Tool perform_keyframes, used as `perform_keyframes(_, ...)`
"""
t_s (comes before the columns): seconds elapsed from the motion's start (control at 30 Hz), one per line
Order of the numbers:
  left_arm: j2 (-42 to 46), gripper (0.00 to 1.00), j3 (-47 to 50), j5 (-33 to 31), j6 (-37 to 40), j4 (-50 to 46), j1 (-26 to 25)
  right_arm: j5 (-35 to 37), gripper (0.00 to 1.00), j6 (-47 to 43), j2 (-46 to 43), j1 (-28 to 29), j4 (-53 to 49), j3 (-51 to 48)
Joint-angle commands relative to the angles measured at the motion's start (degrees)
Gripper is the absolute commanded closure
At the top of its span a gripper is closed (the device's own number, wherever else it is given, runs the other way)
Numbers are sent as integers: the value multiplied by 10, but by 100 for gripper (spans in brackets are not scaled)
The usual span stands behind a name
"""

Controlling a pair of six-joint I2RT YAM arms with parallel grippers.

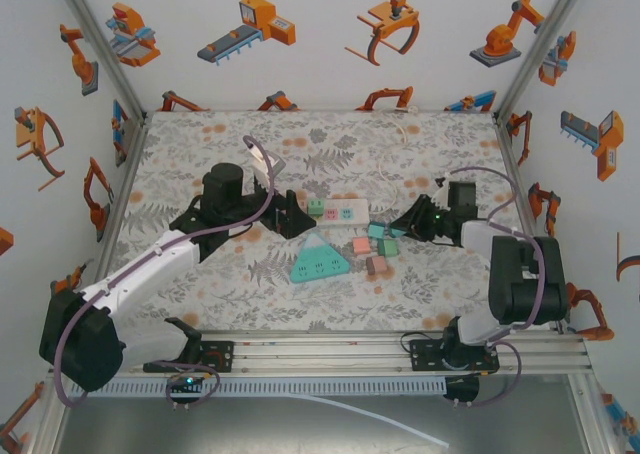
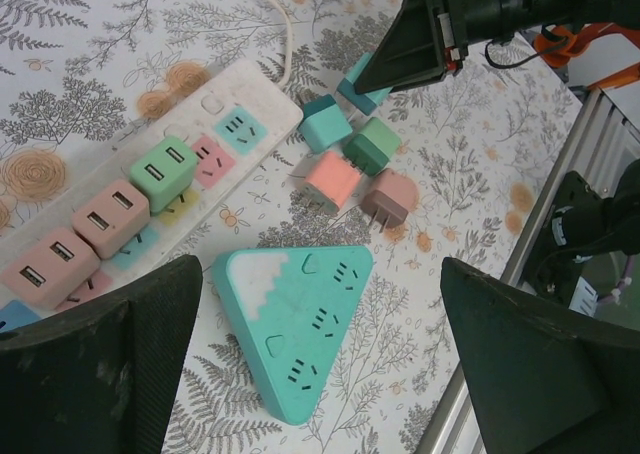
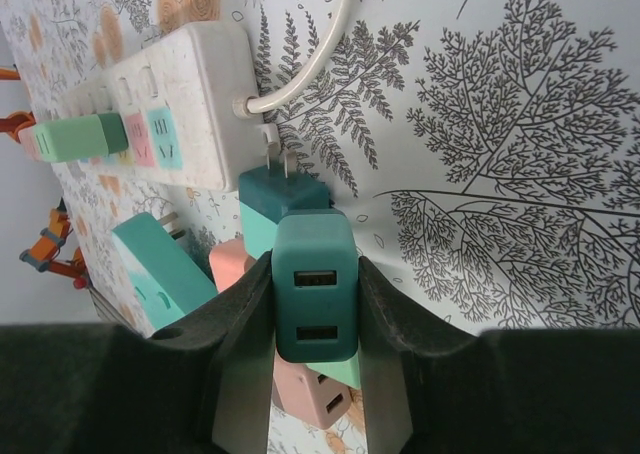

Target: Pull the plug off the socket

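Note:
The white power strip (image 1: 340, 212) lies mid-table with a green plug (image 2: 163, 172) and two pink plugs (image 2: 110, 217) seated in it. My right gripper (image 3: 315, 264) is partly open around a dark teal plug (image 3: 315, 294) with two USB ports, clear of the strip (image 3: 180, 104) and above the loose plugs. In the top view the right gripper (image 1: 397, 226) sits just right of the strip's end. My left gripper (image 2: 320, 374) stands wide open with nothing between its fingers, above a teal triangular socket (image 2: 295, 324). From above, the left gripper (image 1: 287, 214) is at the strip's left end.
Several loose plugs (image 2: 350, 164) in teal, green, salmon and pink lie on the floral cloth between the strip and my right gripper. The strip's white cable (image 3: 330, 54) runs toward the back. An aluminium rail (image 1: 330, 354) borders the near edge, and printed walls enclose the table.

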State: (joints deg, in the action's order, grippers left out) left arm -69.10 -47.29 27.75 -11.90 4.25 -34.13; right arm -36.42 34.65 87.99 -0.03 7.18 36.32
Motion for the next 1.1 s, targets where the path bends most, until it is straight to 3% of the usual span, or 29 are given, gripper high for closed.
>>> perform_keyframes(0.0, 0, 5, -5, -31, 18, -3, 0, -1, 59, 1, 9, 8, 29, -8)
perform_keyframes(0.1, -2, 4, -10, -82, 18, -28, 0, 23, 55, -9, 10, 13, 8, -7)
perform_keyframes(0.37, 23, 3, 5, -146, 9, -18, 1, 120, 44, -46, -28, 16, -87, 6)
perform_keyframes(0.6, 45, 3, 25, -261, -56, -18, 32, 193, 34, -81, -137, 21, -165, 23)
perform_keyframes(0.73, 42, 3, 30, -288, -115, -36, 79, 208, 35, -117, -216, 34, -171, 38)
perform_keyframes(0.9, 41, 3, 57, -313, -139, -17, 121, 243, 37, -216, -264, 116, -171, 96)
perform_keyframes(1.07, 15, 4, 63, -306, -174, -18, 175, 244, 38, -345, -223, 216, -161, 179)
